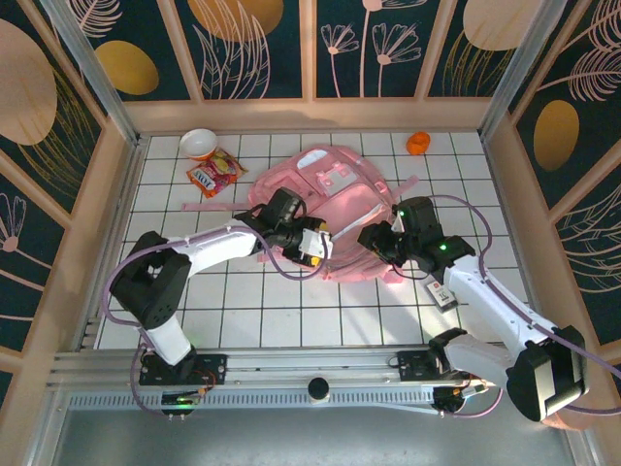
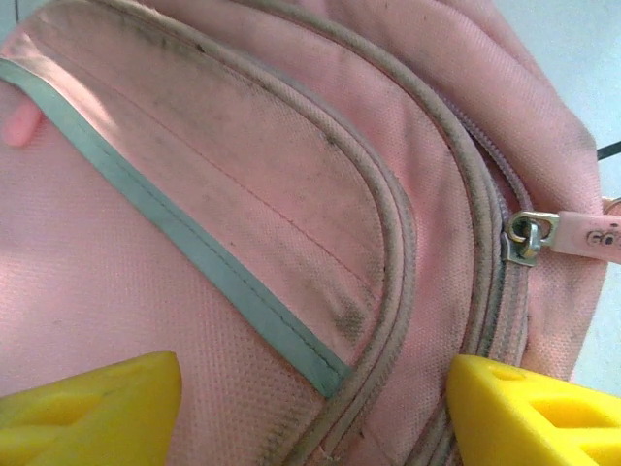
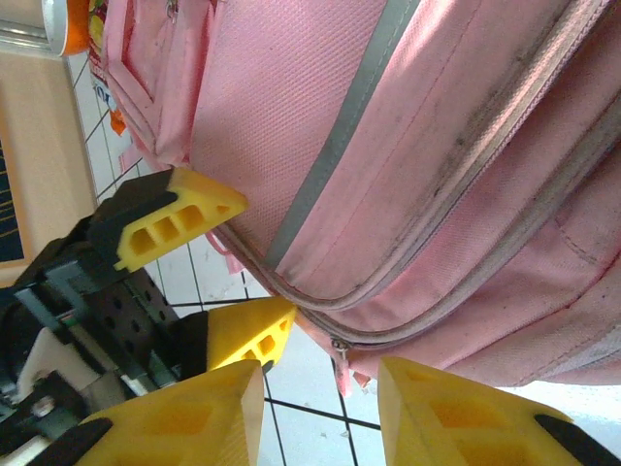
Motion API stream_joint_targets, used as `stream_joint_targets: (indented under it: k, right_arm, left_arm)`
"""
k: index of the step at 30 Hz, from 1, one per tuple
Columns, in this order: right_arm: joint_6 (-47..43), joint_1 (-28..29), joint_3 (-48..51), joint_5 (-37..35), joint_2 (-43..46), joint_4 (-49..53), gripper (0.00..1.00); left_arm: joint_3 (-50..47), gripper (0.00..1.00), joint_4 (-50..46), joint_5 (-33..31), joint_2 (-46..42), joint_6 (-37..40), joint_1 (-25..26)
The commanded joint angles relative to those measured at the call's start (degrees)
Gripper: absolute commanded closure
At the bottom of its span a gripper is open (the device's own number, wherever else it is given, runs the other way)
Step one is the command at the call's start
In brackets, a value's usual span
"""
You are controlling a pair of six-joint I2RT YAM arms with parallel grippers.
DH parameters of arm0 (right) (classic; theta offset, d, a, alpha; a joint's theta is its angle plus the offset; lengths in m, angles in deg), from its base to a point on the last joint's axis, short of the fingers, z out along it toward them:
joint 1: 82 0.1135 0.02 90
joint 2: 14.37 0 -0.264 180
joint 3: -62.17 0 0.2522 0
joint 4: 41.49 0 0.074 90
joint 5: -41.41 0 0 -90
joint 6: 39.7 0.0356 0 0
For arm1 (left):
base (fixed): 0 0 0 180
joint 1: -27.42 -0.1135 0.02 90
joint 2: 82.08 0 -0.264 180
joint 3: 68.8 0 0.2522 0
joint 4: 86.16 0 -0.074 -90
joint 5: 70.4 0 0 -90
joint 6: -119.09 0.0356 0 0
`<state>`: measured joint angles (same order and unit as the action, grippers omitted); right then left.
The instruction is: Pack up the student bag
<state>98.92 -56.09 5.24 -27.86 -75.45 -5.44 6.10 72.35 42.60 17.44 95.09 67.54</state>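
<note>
The student bag [image 1: 335,194] lies flat in the middle of the tiled table, a big pink backpack with grey trim. My left gripper [image 1: 317,245] sits at its near left edge. Close up, the left gripper [image 2: 315,413] is open, its yellow fingers [image 2: 87,408] wide apart over the pink fabric and a curved seam. A metal zipper pull with a pink tab [image 2: 543,233] lies to the right of them. My right gripper [image 1: 375,239] is at the bag's near right edge. The right gripper [image 3: 320,408] is open at the bag's edge, with a zipper pull [image 3: 340,361] showing between its fingertips.
A white bowl [image 1: 198,143] and a red snack packet [image 1: 215,174] lie at the back left. A small orange object [image 1: 418,143] is at the back right. A small card-like item [image 1: 441,294] lies beside the right arm. Wooden walls enclose the table.
</note>
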Motion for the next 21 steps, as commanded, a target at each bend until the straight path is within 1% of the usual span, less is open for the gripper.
stream_joint_targets:
  k: [1, 5, 6, 7, 8, 11, 14, 18, 21]
  right_arm:
    - [0.45, -0.34, -0.51, 0.35, -0.36, -1.28, 0.64]
    - [0.35, -0.29, -0.38, 0.19, -0.12, -1.19, 0.64]
    - [0.30, -0.33, -0.22, 0.03, 0.05, -1.19, 0.64]
    - [0.20, -0.32, -0.20, -0.03, 0.27, -1.17, 0.64]
    - [0.02, -0.33, -0.09, -0.15, 0.51, -1.10, 0.64]
    - [-0.54, -0.34, -0.06, -1.01, 1.43, -0.27, 0.64]
    - [-0.80, -0.40, -0.15, -2.13, 2.69, 0.47, 0.64]
    - [-0.17, -1.34, -0.58, -2.29, 4.01, 0.12, 0.63]
    - [2.26, -3.33, -0.62, 2.09, 4.43, -3.62, 0.63]
  left_arm:
    - [1.47, 0.29, 1.38, -2.24, 2.97, 0.72, 0.43]
    - [2.21, 0.31, 4.48, -4.05, 4.88, -1.14, 0.43]
    - [2.22, 0.33, 5.67, -4.12, 5.14, -1.97, 0.44]
    - [2.30, 0.38, 6.38, -3.90, 5.21, -2.69, 0.42]
    - [2.39, 0.45, 7.19, -3.34, 5.17, -3.93, 0.43]
    - [1.53, 0.74, 9.47, -0.25, 3.07, -8.37, 0.41]
    - [-1.28, 1.00, 13.64, 1.73, -0.87, -13.99, 0.43]
    - [-3.43, 1.00, 16.13, 4.27, -7.19, -22.39, 0.44]
    - [-5.07, 1.00, 18.74, 4.94, -11.15, -28.25, 0.42]
